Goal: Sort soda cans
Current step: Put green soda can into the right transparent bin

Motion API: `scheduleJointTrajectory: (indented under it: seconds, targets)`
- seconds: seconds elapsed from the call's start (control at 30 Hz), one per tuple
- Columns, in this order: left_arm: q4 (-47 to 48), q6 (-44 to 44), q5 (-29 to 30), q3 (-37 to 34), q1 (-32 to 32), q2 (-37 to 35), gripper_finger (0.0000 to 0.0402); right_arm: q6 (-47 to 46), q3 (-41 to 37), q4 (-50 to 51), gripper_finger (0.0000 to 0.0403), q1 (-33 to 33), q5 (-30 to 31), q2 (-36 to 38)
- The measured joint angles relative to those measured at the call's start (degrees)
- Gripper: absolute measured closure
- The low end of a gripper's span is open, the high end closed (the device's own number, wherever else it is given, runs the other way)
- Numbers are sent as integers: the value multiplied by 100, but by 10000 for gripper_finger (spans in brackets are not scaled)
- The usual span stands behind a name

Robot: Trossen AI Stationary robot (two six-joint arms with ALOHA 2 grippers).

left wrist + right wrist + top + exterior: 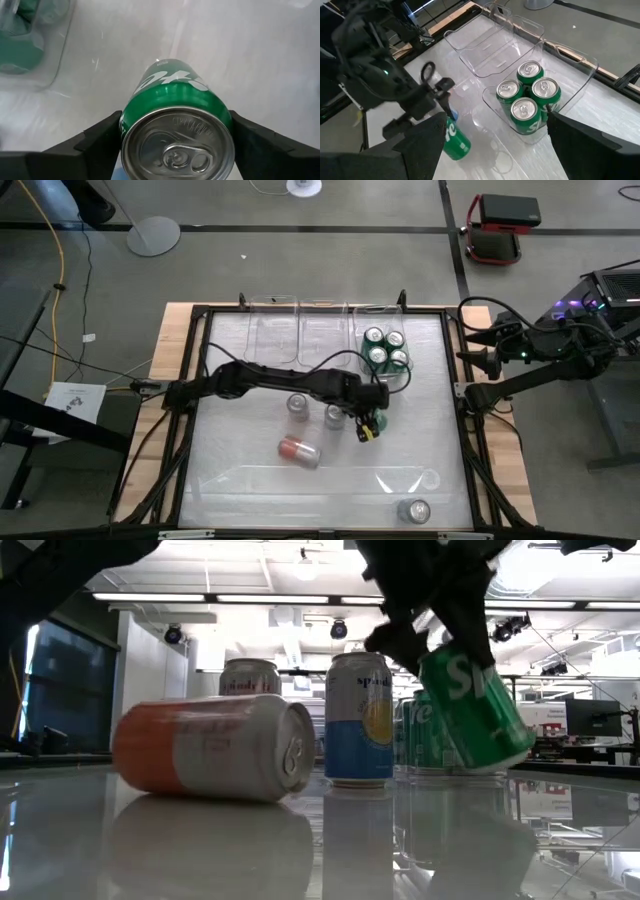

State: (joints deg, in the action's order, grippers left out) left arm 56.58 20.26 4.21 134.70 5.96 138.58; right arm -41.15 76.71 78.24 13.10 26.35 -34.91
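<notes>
A: What is recorded in the high view?
B: The left gripper (pixel 366 427) is located mid-table, below a clear bin (pixel 385 315) in which four green cans (pixel 385 350) are stood upright. Two silver-topped cans (pixel 298 405) are stood just beside the left arm, an orange-and-silver can (pixel 299 450) is laid on its side, and one more can (pixel 414 511) is placed near the table's front edge. The right arm is parked off the table's right edge.

A: And in the low view?
B: A green can (pixel 476 710) is held tilted, clear of the surface. The orange-and-silver can is seen lying, with a blue-and-yellow can (pixel 359 719) upright behind it.

A: The left wrist view?
B: The green can is clamped between both fingers (pixel 92 143), its silver top facing the camera.

A: The right wrist view?
B: The right gripper (pixel 495 145) is shown with its fingers spread wide, holding nothing. The four binned cans are seen beyond, and two further clear bins (pixel 480 47) beside them.
</notes>
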Motion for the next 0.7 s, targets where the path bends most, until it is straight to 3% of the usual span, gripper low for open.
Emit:
scheduleJointTrajectory:
  seconds: [0.37,0.7]
  targets:
    - [-210,-111,52,3,-5,144,75,-18,-2,2,73,1,30,0]
    - [-479,128,-545,8,-183,129,67,20,-100,-41,73,0,43,6]
